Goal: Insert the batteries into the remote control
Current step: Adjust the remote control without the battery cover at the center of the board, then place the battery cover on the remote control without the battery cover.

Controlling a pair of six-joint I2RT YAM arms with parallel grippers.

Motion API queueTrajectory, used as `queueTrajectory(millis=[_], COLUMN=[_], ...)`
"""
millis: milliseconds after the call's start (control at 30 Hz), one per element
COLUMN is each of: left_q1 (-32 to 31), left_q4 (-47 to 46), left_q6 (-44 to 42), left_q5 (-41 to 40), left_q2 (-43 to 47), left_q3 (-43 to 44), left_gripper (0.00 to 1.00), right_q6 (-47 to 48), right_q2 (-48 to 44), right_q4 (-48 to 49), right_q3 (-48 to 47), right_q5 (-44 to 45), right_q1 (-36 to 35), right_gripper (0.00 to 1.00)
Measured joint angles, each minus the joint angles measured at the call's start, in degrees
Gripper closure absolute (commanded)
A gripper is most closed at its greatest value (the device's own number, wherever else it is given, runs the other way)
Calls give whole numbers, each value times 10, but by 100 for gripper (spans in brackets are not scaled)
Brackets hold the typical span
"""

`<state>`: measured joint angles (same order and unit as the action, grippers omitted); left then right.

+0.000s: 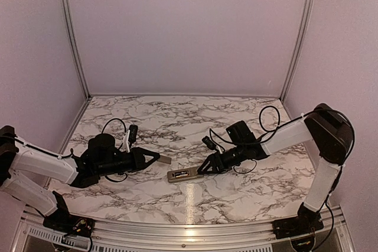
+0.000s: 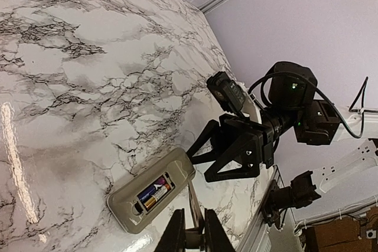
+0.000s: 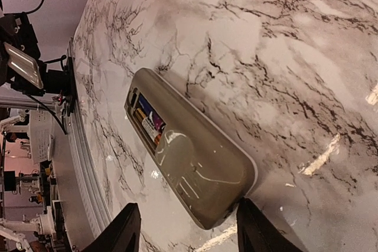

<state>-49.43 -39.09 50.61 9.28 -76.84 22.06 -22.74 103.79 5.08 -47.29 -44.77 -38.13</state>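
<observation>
The remote control point(image 1: 182, 174) lies back up on the marble table, grey-tan, with its battery recess uncovered. Two batteries point(image 2: 153, 192) lie side by side in the recess; they also show in the right wrist view point(image 3: 147, 123). My left gripper point(image 1: 155, 159) is shut on the small flat grey cover plate point(image 2: 195, 203), held edge-on just above and beside the remote point(image 2: 133, 208). My right gripper point(image 3: 188, 205) is open, its fingers straddling the remote's point(image 3: 195, 160) end away from the recess. It also shows in the top view point(image 1: 204, 169).
The right arm's black gripper point(image 2: 204, 159) sits close to the left gripper across the remote. The table's metal front rail point(image 3: 88, 169) runs near the remote. Pale lilac walls close in the back and both sides.
</observation>
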Motion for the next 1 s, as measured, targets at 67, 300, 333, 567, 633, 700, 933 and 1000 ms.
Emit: queueTrajectory(millis=[67, 300, 333, 567, 633, 700, 933, 1000], left_q1=[0, -2, -3, -13, -15, -18, -32, -34], left_q4=[-10, -51, -58, -87, -90, -96, -124, -131], left_q6=[5, 25, 29, 43, 45, 46, 62, 67], left_q5=[4, 19, 21, 31, 33, 37, 38, 37], left_q2=[-15, -69, -76, -107, -115, -129, -177, -185], left_q3=[0, 0, 0, 1, 3, 5, 17, 18], left_gripper=[92, 92, 92, 92, 92, 92, 92, 92], right_q6=[-3, -16, -18, -27, -27, -27, -25, -25], right_q2=[-3, -8, -8, -10, -14, -20, -25, -25], right_q4=[2, 11, 16, 18, 17, 18, 17, 17], right_q3=[0, 6, 12, 35, 37, 37, 37, 37], right_q5=[0, -3, -4, -13, -13, -13, -13, -11], right_q1=[-1, -13, -15, -22, -22, -22, -22, -22], right_gripper=[47, 48, 49, 50, 50, 50, 45, 44])
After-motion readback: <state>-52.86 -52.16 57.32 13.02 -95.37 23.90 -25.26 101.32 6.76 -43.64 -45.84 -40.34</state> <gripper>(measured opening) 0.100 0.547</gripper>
